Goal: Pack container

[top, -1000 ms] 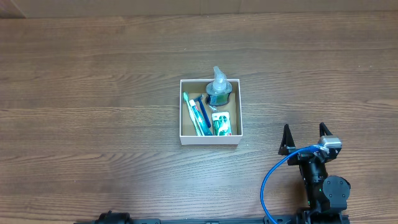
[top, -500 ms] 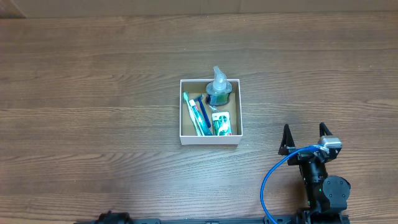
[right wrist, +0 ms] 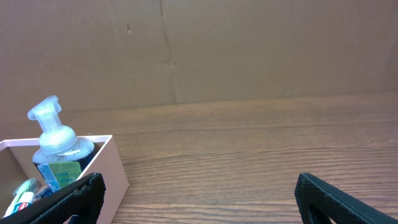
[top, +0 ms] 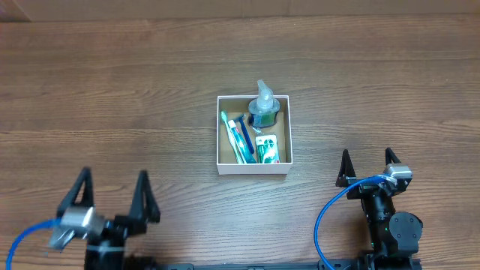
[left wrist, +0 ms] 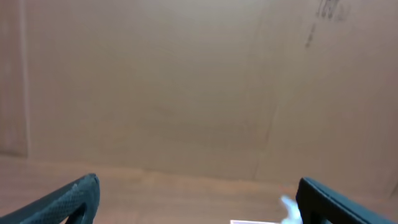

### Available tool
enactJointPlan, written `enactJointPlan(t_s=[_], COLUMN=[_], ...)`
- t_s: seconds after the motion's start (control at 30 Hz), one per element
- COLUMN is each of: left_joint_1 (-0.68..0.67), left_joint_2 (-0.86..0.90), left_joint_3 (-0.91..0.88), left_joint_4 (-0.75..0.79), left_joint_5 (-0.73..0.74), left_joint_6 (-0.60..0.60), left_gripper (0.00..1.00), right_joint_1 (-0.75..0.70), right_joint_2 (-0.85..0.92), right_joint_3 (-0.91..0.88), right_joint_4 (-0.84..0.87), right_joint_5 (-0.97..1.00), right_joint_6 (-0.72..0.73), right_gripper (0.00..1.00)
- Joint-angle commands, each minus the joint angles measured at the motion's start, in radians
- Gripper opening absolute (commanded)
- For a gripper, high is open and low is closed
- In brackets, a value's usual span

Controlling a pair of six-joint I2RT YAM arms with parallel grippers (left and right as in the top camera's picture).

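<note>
Your left fingers (top: 142, 196) are spread wide and hold nothing. Your right fingers (top: 344, 169) are the same, and both pairs are well above the bench (top: 112, 90). The container (top: 253, 169) lies ahead of both pairs and between them. It is ahead and to the right of your left fingers, ahead and to the left of your right ones, and well apart from each. That stand-off keeps them clear of the box so nothing gets nudged.

The box is square and shallow, with white walls, a brown floor and no lid. At the side far from your fingers a clear pump bottle (top: 262, 105) stands upright. Nearer you, toothbrushes (top: 236, 141) lie flat beside a green packet (top: 267, 149). No toiletry shows outside the box, so the packing looks about done.
</note>
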Motion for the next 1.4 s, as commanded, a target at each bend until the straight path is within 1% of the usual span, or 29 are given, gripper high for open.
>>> enactJointPlan(t_s=[0.0, 0.07, 0.17, 0.33, 0.5, 0.67, 1.37], left_joint_1=[0.01, 0.01, 0.01, 0.01, 0.01, 0.01, 0.01], left_joint_2=[-0.008, -0.009, -0.009, -0.009, -0.009, -0.009, -0.009], left_joint_3=[-0.169, -0.258, -0.365, -0.481, -0.551, -0.563, -0.563], left_joint_4=[0.12, 0.19, 0.245, 0.299, 0.303, 0.297, 0.296], left_joint_5=[0.045, 0.045, 0.044, 0.021, 0.017, -0.008, -0.009], left_joint_6=[0.09, 0.089, 0.089, 0.089, 0.088, 0.088, 0.089], left_gripper=[1.0, 1.0, 1.0, 1.0, 1.0, 1.0, 1.0], right_joint_1=[-0.005, -0.005, -0.005, -0.005, -0.005, -0.005, -0.005], right_joint_2=[-0.011, -0.011, -0.011, -0.011, -0.011, -0.011, -0.011], right_joint_3=[-0.01, -0.01, -0.01, -0.01, -0.01, -0.01, -0.01], right_joint_4=[0.009, 0.009, 0.009, 0.009, 0.009, 0.009, 0.009], right_joint_5=[-0.002, -0.002, -0.002, -0.002, -0.002, -0.002, -0.002], right_joint_6=[-0.007, -0.007, -0.007, -0.007, -0.007, -0.007, -0.007], right_gripper=[1.0, 1.0, 1.0, 1.0, 1.0, 1.0, 1.0])
